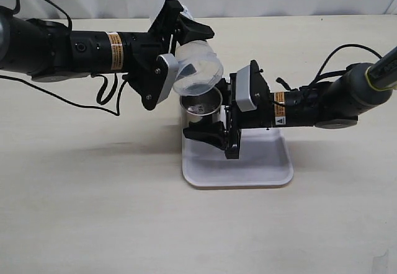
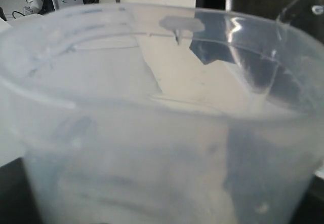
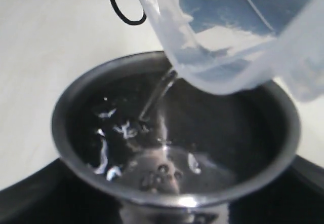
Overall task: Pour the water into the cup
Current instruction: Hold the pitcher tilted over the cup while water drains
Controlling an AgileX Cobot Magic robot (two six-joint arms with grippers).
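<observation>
Exterior: left hand [image 1: 180, 54] clamps beaker [image 1: 201, 69], tipped over cup [image 1: 200, 110]. Right hand [image 1: 214, 113] grips cup, which stands on tray [image 1: 260, 162] on worktop [image 1: 93, 212].

Left wrist: beaker [image 2: 152, 148] fills view; fingertips show at lower corners.

Right wrist: water [image 3: 157, 95] runs in thin stream from beaker [image 3: 228, 41] into cup [image 3: 76, 112], landing inside rim.

Judgement: tilt slowly, lip centred over opening, right grip firm against tipping.
</observation>
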